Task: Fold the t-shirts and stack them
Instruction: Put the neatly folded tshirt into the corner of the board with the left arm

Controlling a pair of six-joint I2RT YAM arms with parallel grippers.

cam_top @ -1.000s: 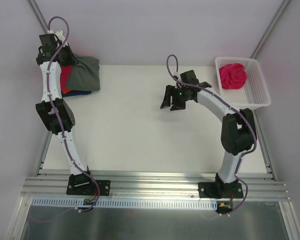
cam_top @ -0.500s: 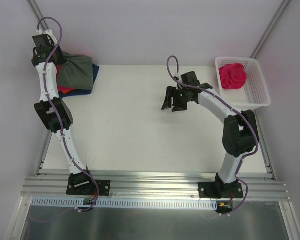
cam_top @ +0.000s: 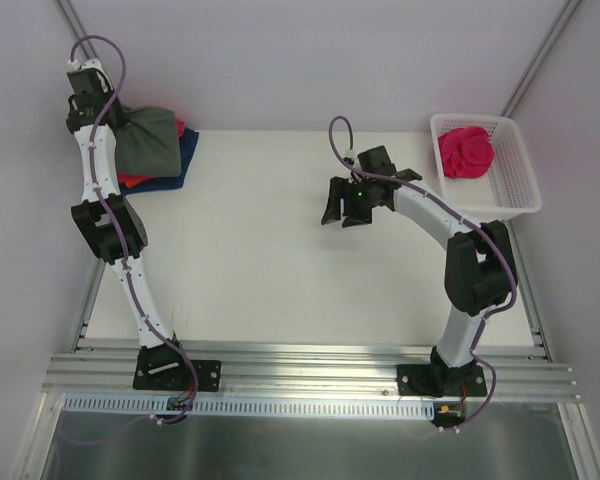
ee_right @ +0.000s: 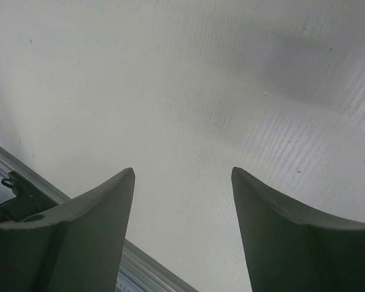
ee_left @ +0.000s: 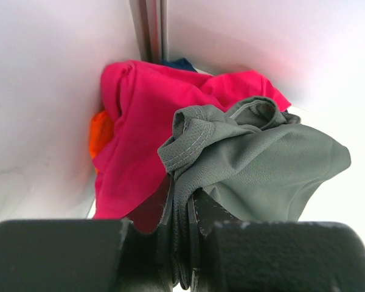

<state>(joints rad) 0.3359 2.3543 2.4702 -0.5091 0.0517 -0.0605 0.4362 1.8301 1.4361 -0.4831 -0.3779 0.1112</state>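
Note:
My left gripper (cam_top: 115,118) is shut on the dark grey t-shirt (cam_top: 150,140) at the table's far left corner; in the left wrist view the grey cloth (ee_left: 261,164) is pinched between the jaws. Under and behind it lie a pink t-shirt (ee_left: 146,115), an orange one (ee_left: 100,131) and a blue one (cam_top: 185,155), stacked against the wall. Another pink t-shirt (cam_top: 466,150) lies bunched in the white basket (cam_top: 520,195). My right gripper (cam_top: 340,210) is open and empty over the bare table, fingertips (ee_right: 125,182) wide apart.
The white lattice basket stands at the table's far right edge. White walls close in the left, back and right sides. An aluminium rail (cam_top: 310,375) runs along the near edge by the arm bases.
My left gripper pulled the grey t-shirt leftward towards the corner, then shifted slightly; more blue and pink cloth shows at the stack's right. The right gripper drifted slightly left.

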